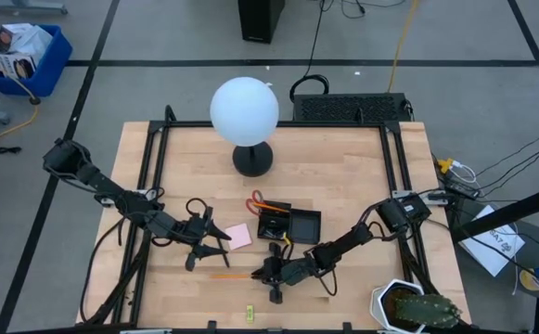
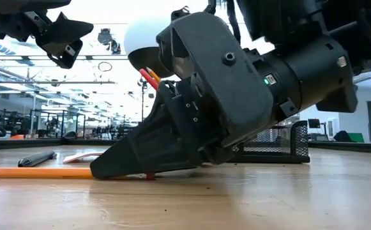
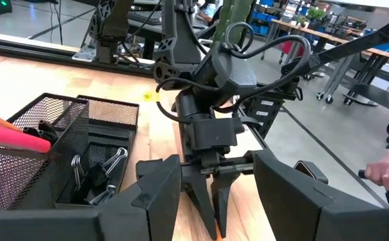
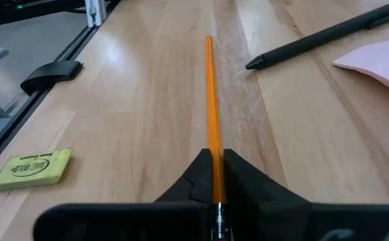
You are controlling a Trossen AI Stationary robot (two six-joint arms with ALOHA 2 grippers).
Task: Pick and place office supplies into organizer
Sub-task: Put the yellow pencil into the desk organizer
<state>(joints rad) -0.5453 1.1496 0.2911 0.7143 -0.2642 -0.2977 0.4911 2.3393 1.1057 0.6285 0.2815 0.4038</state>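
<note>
My right gripper (image 1: 269, 272) is low on the table's near middle, shut on a thin orange pencil (image 4: 211, 100). My left gripper (image 1: 204, 243) hangs open above the table (image 2: 57, 38), just left of the pink sticky-note pad (image 1: 239, 236). A black pen (image 4: 321, 37) lies flat beside the pad. The yellow-green piece (image 1: 248, 313) lies near the table's near edge. The black mesh organizer (image 1: 288, 223) stands behind my right gripper. It holds red-handled scissors (image 3: 13, 137) and clips (image 3: 107, 174). My right gripper pinches the orange pencil's end nearest it (image 4: 215, 191) between its two fingers. The fingers (image 2: 118, 167) slant down from the table's right and lie almost along the pencil. The pencil lies flat on the table, its free length (image 2: 32, 172) pointing toward the left.
A white globe lamp on a round black base (image 1: 244, 111) stands at the far middle. A potted cactus (image 1: 417, 308) sits at the near right corner. Black frame rails (image 1: 153, 186) run along the table's sides. Bare wood (image 1: 362, 176) lies right of the lamp.
</note>
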